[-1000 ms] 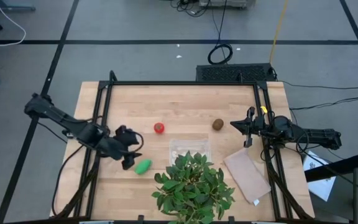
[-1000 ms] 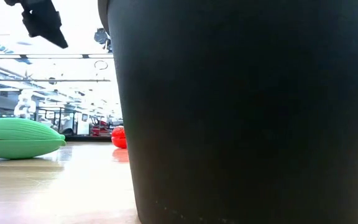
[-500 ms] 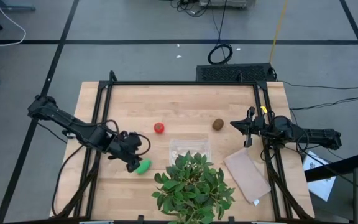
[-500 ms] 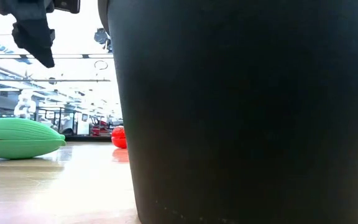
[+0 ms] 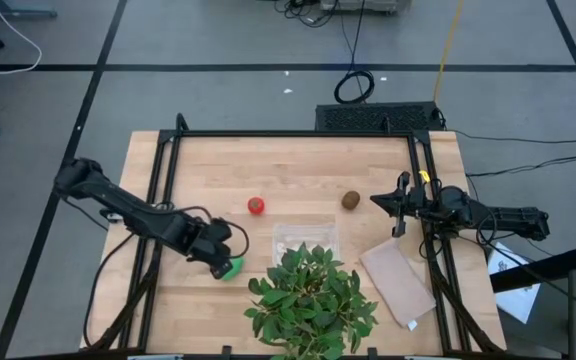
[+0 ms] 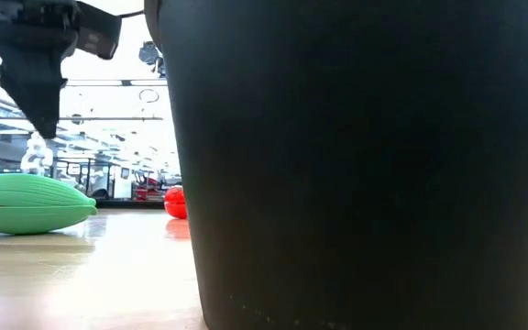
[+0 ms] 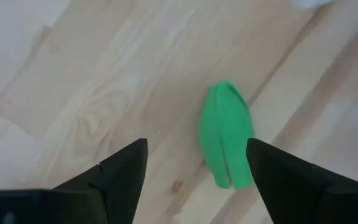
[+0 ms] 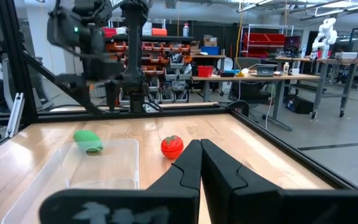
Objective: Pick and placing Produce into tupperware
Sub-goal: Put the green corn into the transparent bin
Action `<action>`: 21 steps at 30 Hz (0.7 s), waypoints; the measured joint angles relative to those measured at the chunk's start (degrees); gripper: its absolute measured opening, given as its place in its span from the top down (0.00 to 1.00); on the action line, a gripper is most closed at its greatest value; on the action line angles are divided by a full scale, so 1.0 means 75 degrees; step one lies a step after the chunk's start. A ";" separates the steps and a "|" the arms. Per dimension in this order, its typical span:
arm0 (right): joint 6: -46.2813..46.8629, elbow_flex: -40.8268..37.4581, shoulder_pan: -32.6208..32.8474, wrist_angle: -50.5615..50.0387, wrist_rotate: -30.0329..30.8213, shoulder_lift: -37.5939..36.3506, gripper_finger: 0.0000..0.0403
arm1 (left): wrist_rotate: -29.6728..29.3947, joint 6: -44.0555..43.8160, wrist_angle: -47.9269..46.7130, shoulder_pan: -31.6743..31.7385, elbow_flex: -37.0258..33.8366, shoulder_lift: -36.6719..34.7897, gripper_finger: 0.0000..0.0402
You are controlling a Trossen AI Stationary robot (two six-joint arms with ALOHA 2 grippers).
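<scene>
High view: we see our left hand [image 5: 225,262] spread wide directly over the green piece [image 5: 232,267], near the table's [image 5: 298,165] front left, placed, we judge, to straddle it for a grasp. The tomato [image 5: 256,205] and kiwi ball [image 5: 350,200] lie farther back, either side of the empty tupperware [image 5: 305,235], which sits just behind the leafy plant [image 5: 311,300]. Our right hand [image 5: 398,207] waits clenched at the right edge, holding nothing, beside a tan sheet [image 5: 397,281].

Low view: the plant's black pot [image 6: 365,165] blocks most; the green piece [image 6: 27,203] rests on pale wood.

Left wrist view: fingers [image 7: 118,171] flank the green piece [image 7: 227,134] without touching.

Right wrist view: shut fingers [image 8: 197,165] face the tomato; a workshop with shelves lies beyond.
</scene>
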 joint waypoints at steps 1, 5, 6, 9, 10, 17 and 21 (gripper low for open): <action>0.0000 0.0000 0.0000 0.0005 0.0002 0.0000 1.00 | 0.0081 0.0024 0.0004 0.0013 0.0000 0.0117 0.28; 0.0000 -0.0002 0.0000 0.0010 0.0002 0.0000 1.00 | 0.0292 0.0048 0.0040 0.0099 0.0000 0.0521 0.23; 0.0000 -0.0002 0.0000 0.0011 0.0002 0.0000 1.00 | 0.0390 0.0079 0.0094 0.0122 0.0000 0.0586 0.22; 0.0001 -0.0001 0.0001 0.0008 0.0002 0.0000 1.00 | 0.0668 0.0189 0.0271 0.0182 0.0000 0.0728 0.20; 0.0003 -0.0001 0.0000 0.0008 0.0002 0.0000 1.00 | 0.0794 0.0233 0.0392 0.0203 0.0000 0.0760 0.20; 0.0003 -0.0002 0.0000 -0.0015 0.0001 0.0000 1.00 | 0.1202 0.0362 0.1096 0.0266 0.0000 0.0766 0.20; 0.0003 -0.0001 0.0000 -0.0030 0.0000 0.0000 1.00 | 0.1224 0.0280 0.1094 0.0268 0.0000 0.0766 0.20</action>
